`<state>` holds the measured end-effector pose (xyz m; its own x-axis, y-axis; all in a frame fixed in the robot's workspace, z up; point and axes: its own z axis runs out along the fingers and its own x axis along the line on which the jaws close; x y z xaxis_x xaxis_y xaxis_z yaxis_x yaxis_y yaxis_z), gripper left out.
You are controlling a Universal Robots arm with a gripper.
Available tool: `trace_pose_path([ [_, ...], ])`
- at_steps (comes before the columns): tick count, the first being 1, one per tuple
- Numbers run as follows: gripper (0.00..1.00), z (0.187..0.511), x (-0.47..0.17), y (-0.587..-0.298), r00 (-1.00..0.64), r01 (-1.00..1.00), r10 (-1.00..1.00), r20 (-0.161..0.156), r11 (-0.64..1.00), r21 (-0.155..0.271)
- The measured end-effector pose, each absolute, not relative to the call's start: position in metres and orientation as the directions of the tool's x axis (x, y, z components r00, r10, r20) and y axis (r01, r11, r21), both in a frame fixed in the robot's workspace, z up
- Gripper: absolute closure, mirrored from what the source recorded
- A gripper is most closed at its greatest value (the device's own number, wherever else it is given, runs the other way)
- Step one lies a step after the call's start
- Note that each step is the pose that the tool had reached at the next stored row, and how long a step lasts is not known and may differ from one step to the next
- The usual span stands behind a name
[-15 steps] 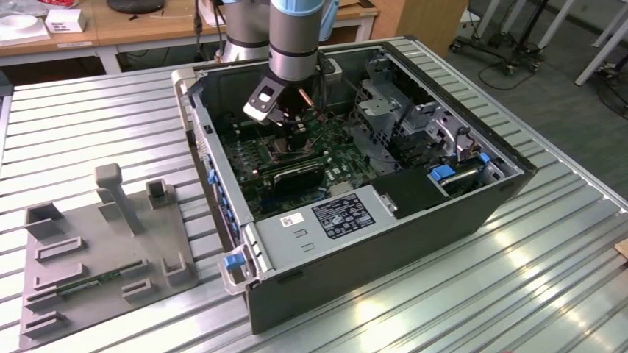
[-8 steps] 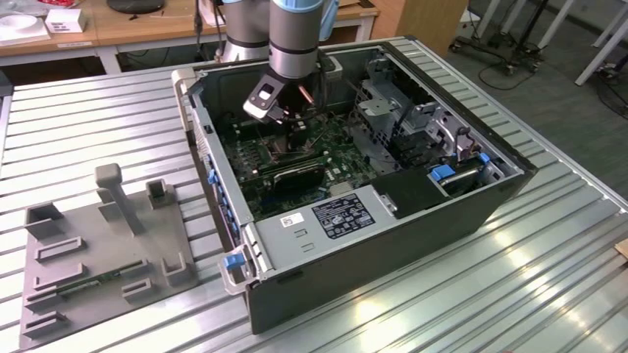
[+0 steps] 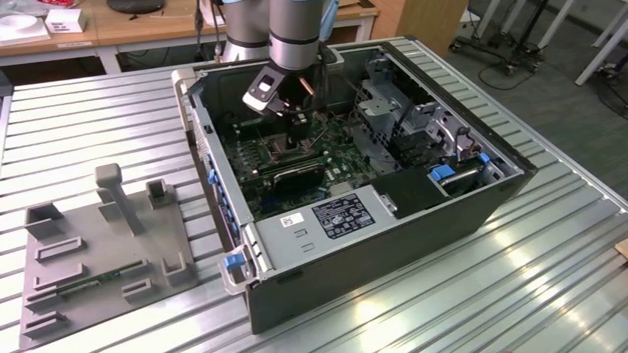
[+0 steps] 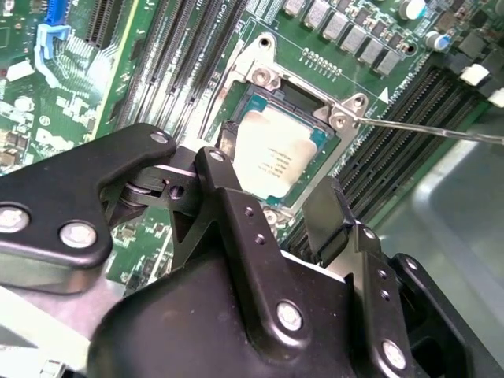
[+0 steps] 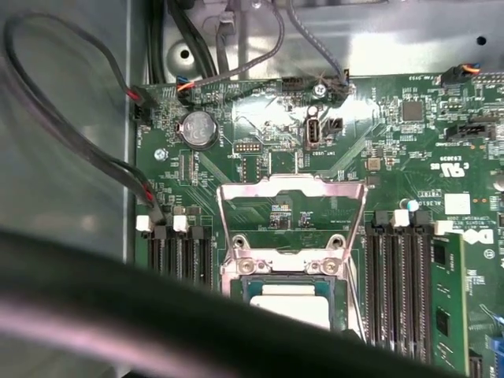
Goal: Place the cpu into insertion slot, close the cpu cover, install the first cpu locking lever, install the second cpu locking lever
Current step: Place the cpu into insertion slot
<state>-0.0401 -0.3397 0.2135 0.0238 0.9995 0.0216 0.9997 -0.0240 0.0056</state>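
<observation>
**Exterior view.** I am reaching the arm steeply down into the open computer case (image 3: pixel 432 213), which is lying on the table (image 3: pixel 549 279). My hand (image 3: pixel 294 131) is hanging just above the insertion slot (image 3: pixel 278 152).

**Second wrist view.** My fingers (image 4: pixel 228 197) are standing spread apart and are gripping nothing. One finger is sitting at each side of the insertion slot (image 4: pixel 293 93), clear of it. The cpu (image 4: pixel 272 157) is lying flat inside the slot with its metal top facing up. A thin locking lever (image 4: pixel 433 128) is running out from one corner of the slot.

**First wrist view.** The cpu cover (image 5: pixel 291 187) appears to be standing raised on its hinge at the slot's far edge. The board is showing through the cover's cut-out centre. The cpu (image 5: pixel 295 303) is sitting in the slot, between the banks of memory slots (image 5: pixel 398 276).

**Handling.** I am judging the cpu to be light, stiff and fragile, best taken by two opposite edges only. The cover looks thin, rigid and slippery, and its free edge, farthest from the slot's hinge, is offering the best place to push.
</observation>
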Motion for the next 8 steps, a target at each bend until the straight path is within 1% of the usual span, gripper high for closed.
trace_pose_path([
  [8, 0.39, 0.2147, -0.0401, -0.3397, 0.024, 1.0, 0.999, 0.022, -0.024, 0.006],
])
